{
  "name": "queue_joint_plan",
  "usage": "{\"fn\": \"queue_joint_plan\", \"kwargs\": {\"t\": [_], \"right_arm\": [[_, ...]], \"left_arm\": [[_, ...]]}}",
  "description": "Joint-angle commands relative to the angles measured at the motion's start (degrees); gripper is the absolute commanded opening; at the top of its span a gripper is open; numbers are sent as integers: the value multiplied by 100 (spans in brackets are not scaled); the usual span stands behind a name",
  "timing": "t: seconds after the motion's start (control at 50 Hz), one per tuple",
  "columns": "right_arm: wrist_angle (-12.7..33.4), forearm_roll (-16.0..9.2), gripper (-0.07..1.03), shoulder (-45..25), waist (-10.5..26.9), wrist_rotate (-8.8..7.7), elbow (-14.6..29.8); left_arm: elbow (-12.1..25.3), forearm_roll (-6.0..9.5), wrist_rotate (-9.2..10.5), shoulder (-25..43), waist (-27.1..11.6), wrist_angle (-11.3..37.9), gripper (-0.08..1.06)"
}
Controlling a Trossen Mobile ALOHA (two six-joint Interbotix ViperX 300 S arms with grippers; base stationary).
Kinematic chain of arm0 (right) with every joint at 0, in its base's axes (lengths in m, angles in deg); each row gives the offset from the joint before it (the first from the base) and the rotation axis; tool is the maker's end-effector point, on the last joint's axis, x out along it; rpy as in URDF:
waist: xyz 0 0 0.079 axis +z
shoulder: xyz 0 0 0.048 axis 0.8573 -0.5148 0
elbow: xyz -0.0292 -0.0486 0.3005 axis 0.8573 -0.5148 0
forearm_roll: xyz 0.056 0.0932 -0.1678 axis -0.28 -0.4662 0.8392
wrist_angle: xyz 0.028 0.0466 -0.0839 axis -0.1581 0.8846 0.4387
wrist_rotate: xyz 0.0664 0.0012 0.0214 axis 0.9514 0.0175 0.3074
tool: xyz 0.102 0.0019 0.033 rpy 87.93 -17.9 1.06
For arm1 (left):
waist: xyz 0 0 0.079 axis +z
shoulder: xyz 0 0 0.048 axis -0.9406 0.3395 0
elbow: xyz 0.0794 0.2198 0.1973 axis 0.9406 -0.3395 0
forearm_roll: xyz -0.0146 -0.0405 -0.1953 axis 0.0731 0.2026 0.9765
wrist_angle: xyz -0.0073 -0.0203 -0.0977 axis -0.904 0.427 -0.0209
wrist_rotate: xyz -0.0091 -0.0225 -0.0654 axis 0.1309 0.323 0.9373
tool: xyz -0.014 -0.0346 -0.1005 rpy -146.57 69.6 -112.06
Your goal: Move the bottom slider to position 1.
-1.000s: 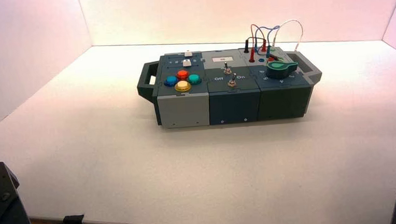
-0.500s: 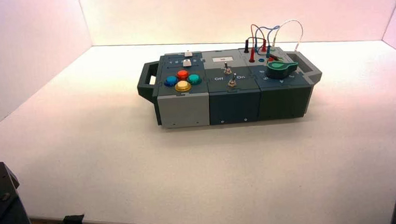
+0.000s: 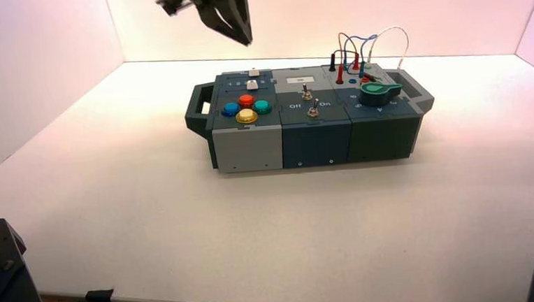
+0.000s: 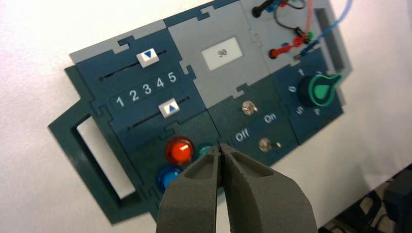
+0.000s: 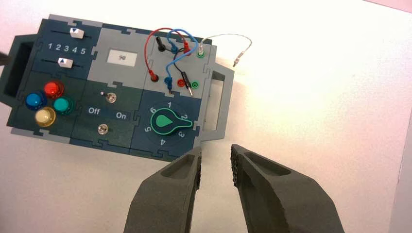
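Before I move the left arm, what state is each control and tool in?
Bottom slider: off 1, past mid-track
Top slider: toward 5, short of the end
Upper switch: leans to Off
Lower switch: leans to On
Green knob: points between 2 and 3
Display: reads 90
Left tool: shut, above the box
Right tool: open, idle, beyond the box's knob end
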State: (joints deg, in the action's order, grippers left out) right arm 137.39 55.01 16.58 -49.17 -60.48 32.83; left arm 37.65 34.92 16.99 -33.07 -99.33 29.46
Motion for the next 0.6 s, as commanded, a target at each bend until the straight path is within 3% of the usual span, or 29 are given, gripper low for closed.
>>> {"fn": "queue_joint_plan", "kwargs": {"t": [0.02, 0.6], "right_arm": [[-18, -18, 35, 35, 26, 9, 123], [18, -9, 35, 53, 26, -9, 149]], "left_arm": [[387, 9, -44, 246, -26, 0, -3], [1099, 9, -26, 1283, -26, 167, -3]]}}
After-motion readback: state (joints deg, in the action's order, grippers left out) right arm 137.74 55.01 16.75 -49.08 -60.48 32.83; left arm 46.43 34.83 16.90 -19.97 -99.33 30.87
